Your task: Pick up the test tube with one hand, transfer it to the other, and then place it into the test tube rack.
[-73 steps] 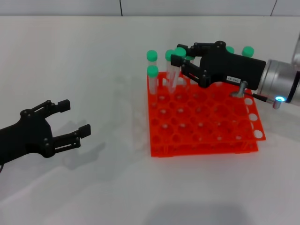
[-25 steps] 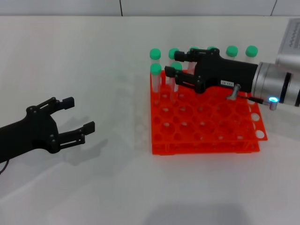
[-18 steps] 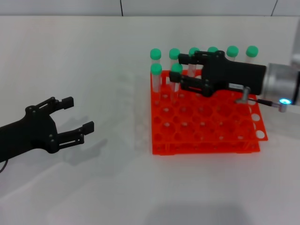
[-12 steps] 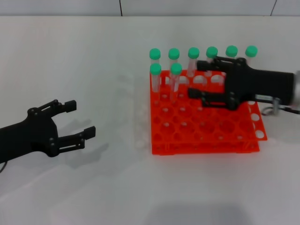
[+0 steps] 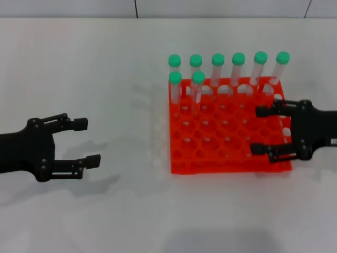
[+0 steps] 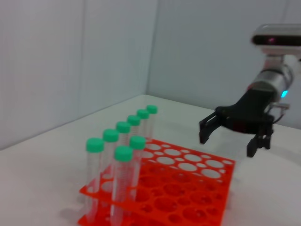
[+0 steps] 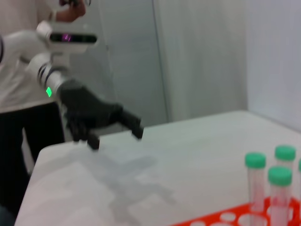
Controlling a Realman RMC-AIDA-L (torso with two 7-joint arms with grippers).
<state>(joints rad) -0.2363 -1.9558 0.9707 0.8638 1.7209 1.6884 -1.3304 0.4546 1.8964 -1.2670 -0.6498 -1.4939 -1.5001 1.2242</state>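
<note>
Test tube (image 5: 197, 87) in rack (image 5: 226, 132) — upright

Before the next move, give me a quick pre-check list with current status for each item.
1. Right gripper empty: ok, fingers open, nothing between them.
2. Right gripper clear of the tubes: ok, it sits at the right edge of the rack, away from the capped tubes.
3. Left gripper empty and out of the way: ok, fingers open, over bare table left of the rack.
4. Tubes seated upright: ok, six in the back row, two in the second row.
5. Any tube left on the table to pick: not ok, none visible.
6. Free holes in the rack: ok, the front rows are open.
</note>
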